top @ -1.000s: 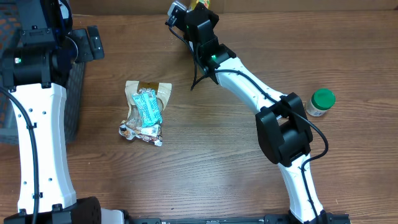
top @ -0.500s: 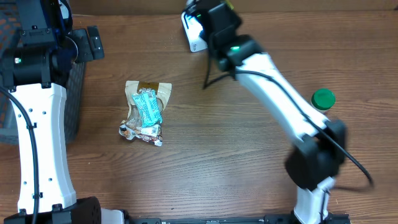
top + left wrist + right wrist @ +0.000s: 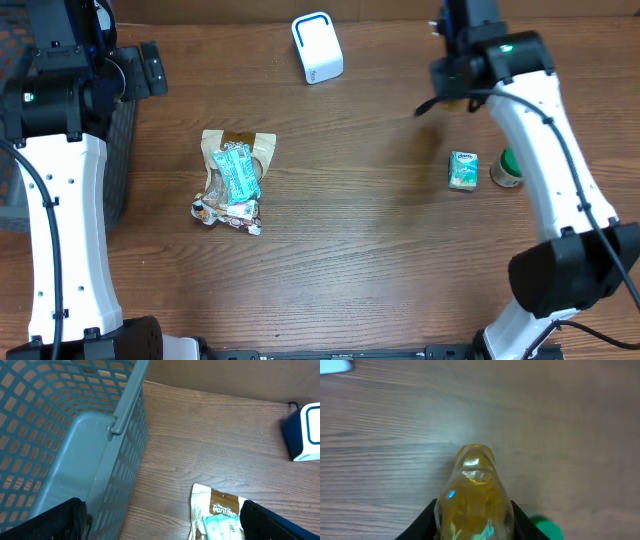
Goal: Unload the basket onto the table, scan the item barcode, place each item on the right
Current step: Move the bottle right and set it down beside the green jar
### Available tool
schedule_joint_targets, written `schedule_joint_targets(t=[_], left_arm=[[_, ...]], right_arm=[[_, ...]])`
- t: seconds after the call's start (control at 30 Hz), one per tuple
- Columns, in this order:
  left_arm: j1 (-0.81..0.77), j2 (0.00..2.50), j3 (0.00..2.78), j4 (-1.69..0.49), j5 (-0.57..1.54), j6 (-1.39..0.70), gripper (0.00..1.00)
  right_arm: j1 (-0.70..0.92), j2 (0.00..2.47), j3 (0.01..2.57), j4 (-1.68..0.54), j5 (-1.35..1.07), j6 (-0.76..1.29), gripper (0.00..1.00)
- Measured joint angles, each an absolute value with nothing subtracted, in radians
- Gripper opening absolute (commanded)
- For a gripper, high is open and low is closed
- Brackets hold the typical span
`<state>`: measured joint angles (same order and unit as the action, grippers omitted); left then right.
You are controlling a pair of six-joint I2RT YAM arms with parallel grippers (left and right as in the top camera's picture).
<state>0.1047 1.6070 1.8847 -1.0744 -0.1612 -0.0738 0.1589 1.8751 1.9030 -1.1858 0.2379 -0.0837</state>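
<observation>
Two arms work the table (image 3: 360,260). The left claw (image 3: 160,512) gapes wide and empty beside the basket (image 3: 90,435) at the left edge. The right claw (image 3: 474,522), near the far right corner, pinches an amber bottle (image 3: 475,480). The scanner (image 3: 317,48) lies to its left along the far edge.

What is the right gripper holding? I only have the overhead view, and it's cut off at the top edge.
Observer: The right wrist view shows the right gripper closed on a yellow translucent bottle.
Operator: Okay, and is the left gripper carrying anything?
Observer: No. In the left wrist view the left gripper is wide open with nothing between its fingers.
Operator: What's next to it?
Observer: A grey mesh basket, seen close up on that camera's left side.
</observation>
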Motion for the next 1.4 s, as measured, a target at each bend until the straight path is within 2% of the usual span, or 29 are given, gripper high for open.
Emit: schedule_joint_targets(t=[0.3, 0.4, 0.47, 0.87, 1.4], left_arm=[[0.105, 1.607, 1.885, -1.074, -0.161, -0.074, 1.0], [0.105, 1.607, 1.885, -1.074, -0.161, -0.074, 1.0], [0.105, 1.607, 1.885, -1.074, -0.161, -0.074, 1.0], [0.105, 1.607, 1.885, -1.075, -0.161, -0.074, 1.0], [0.105, 1.607, 1.885, -1.075, -0.161, -0.074, 1.0]], right_arm=[[-0.022, 1.875, 1.793, -1.191, 0.101, -0.013, 0.05], [-0.041, 1.875, 1.759, -1.175, 0.093, -0.009, 0.05], [-0.054, 1.875, 1.731, -1.15, 0.086, -0.006, 0.09], [-0.068, 1.875, 1.596, -0.972, 0.13, -0.003, 0.1], [-0.068, 1.875, 1.555, -0.955, 0.173, -0.002, 0.34]])
